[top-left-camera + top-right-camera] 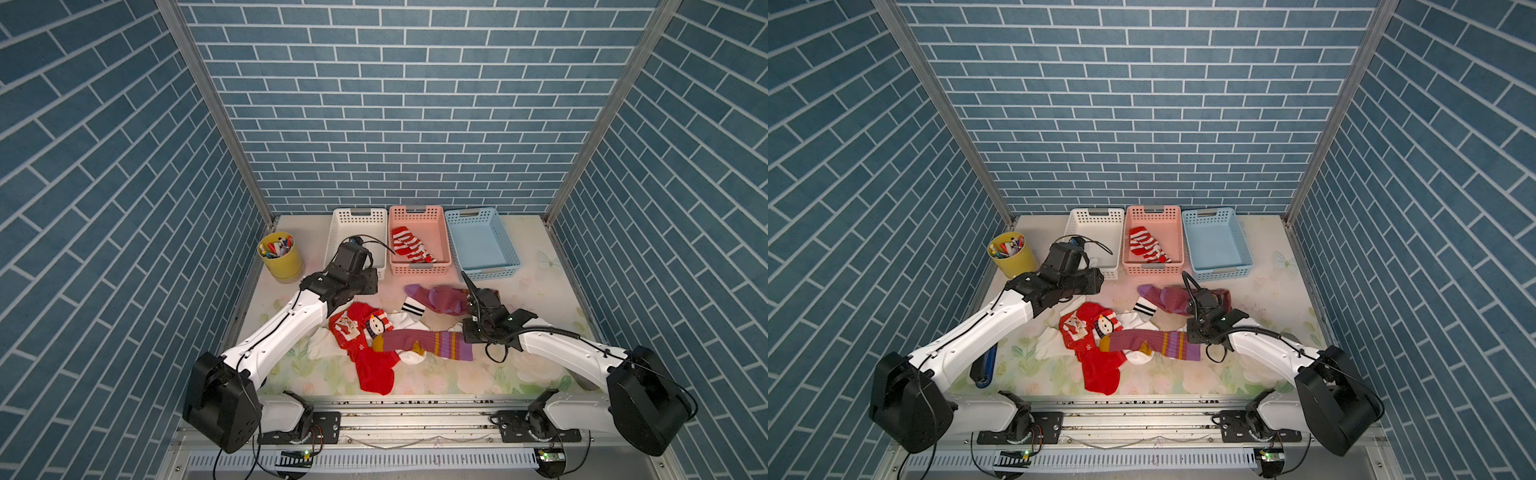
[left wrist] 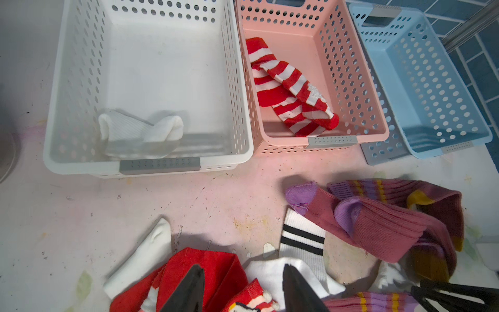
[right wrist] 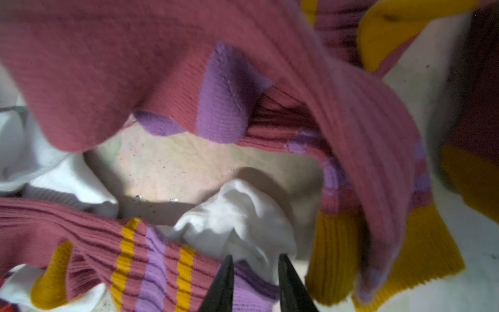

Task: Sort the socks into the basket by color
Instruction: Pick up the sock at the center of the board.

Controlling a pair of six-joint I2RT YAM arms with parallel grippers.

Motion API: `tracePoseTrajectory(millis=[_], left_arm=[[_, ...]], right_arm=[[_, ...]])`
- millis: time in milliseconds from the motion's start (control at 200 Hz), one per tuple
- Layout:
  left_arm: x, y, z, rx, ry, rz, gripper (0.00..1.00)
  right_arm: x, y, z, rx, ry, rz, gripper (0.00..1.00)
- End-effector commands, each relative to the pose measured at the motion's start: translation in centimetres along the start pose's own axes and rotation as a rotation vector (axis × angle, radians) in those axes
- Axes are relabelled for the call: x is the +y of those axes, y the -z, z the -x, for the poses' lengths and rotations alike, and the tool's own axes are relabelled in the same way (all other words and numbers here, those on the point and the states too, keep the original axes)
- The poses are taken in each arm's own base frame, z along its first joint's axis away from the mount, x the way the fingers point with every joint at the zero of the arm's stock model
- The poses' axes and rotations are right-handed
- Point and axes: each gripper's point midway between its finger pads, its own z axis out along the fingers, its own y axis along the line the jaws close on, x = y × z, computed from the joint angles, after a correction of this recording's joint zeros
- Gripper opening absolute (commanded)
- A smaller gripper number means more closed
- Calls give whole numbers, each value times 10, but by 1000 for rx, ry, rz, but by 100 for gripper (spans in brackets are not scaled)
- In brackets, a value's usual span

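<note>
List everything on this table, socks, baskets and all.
white basket: one, white, table's far edge
pink basket: one, pink, beside it
blue basket: one, light blue, beside pink
plain sock: one, white, in white basket
striped socks: seemingly two, red-white, in pink basket
mauve socks: about three, mauve, table pile
snowman socks: seemingly two, red, pile
white socks: several, one black-banded, pile
marker cup: one, yellow, by white basket
left gripper: black, open, over pile
right gripper: black, in pile, grip unclear
</note>
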Motion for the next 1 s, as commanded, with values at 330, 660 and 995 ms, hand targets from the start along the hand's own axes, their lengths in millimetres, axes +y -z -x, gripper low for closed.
tracePoseTrajectory(millis=[330,660,995], left_arm=[[5,11,-8,-6,2,17,54],[8,16,-11,-12,4,19,54],[11,23,-12,-21,4,28,55]], right_arm=[[-3,-15,-4,20,-50,-24,31],[-2,-15,-7,18,-54,-13,13],[4,7,8,-31,-39,10,0]])
